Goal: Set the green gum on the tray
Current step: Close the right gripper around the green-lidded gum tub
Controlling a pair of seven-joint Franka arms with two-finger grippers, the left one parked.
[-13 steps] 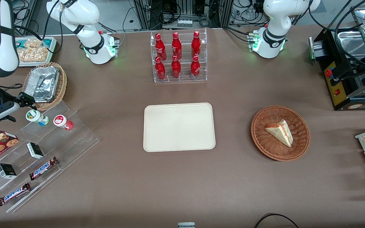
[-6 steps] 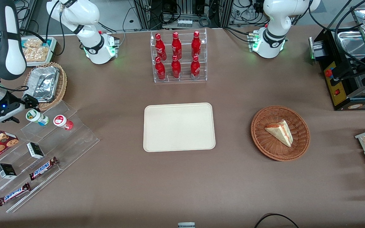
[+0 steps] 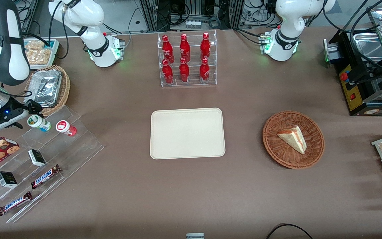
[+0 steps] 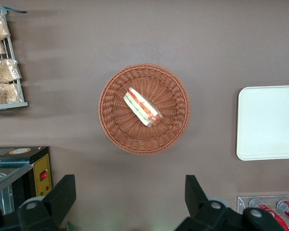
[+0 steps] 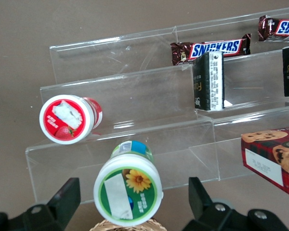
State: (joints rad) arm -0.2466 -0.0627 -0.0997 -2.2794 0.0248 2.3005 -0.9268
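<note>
Red-lidded bottle [image 5: 67, 119] on clear stepped stand [image 3: 61, 146]; sandwich [image 3: 292, 138] in wicker basket [image 3: 315, 132]

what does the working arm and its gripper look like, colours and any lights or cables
The working right arm has glossy white rounded shells with black joint bands and a black cable looping off it. A small blue light glows on the wrist block. The two-finger gripper is black, with dark angular fingers, poised at the green-lidded white gum bottle on the clear acrylic stepped display.

Brown-clothed table [image 3: 184, 192], cables above.
</note>
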